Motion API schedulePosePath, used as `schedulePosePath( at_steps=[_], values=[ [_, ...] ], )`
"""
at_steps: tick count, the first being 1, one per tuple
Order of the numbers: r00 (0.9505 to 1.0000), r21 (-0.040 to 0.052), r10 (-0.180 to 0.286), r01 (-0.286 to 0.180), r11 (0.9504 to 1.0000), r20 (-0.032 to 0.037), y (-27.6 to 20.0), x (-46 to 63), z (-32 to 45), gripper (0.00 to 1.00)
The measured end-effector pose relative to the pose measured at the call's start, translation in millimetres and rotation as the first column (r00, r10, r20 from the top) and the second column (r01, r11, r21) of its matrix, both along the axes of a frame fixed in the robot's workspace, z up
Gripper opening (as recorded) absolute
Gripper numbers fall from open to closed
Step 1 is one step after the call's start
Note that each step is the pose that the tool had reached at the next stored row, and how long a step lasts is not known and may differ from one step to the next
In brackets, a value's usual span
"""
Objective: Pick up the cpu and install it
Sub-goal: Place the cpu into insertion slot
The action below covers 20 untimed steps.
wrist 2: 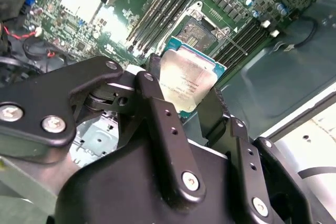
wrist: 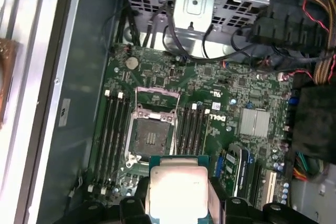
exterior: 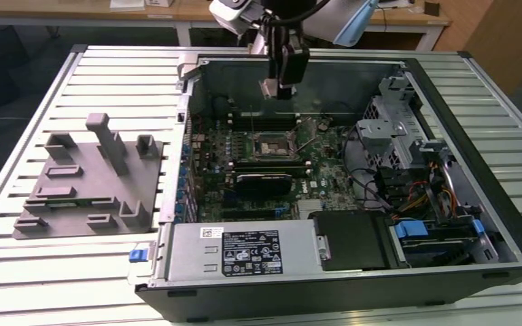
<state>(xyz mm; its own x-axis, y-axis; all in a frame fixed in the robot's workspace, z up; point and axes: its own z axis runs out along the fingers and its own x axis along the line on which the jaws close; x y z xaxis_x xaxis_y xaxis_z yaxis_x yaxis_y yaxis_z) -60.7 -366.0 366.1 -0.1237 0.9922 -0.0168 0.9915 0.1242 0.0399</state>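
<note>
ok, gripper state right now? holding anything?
Gripper: shut on the cpu, held in the air over the motherboard; CPU socket is empty.

Hung at the top centre of the exterior view as an arm (exterior: 344,20), pale-cased at the wrist and dark below. Pointed the gripper (exterior: 277,88) straight down, in the upper middle of that frame. Pinched opposite edges of the cpu (wrist 2: 190,77) between two black fingers (wrist 2: 157,103), as seen in both wrist views. Gripped it by the near half, with the far half jutting past the fingertips. Showed bare screw heads along each finger link.
</note>
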Motion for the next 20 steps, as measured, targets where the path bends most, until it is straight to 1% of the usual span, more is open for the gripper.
schedulePosePath(
  at_steps=[3,7,10,16,20],
  values=[
    [0.9998,0.0000,-0.020,0.020,0.9998,0.0000,1.2,0.0,-2.5,0.53],
    [0.9994,0.0001,-0.033,0.033,0.9994,0.0001,5.1,0.1,-9.4,0.53],
    [0.9990,0.0004,-0.045,0.045,0.9990,0.0002,7.2,0.1,-14.6,0.53],
    [0.9977,0.0002,-0.068,0.068,0.9977,0.0001,8.4,1.0,-24.8,0.53],
    [0.9972,0.0009,-0.075,0.075,0.9972,0.0001,8.6,1.2,-28.6,0.53]
  ],
)
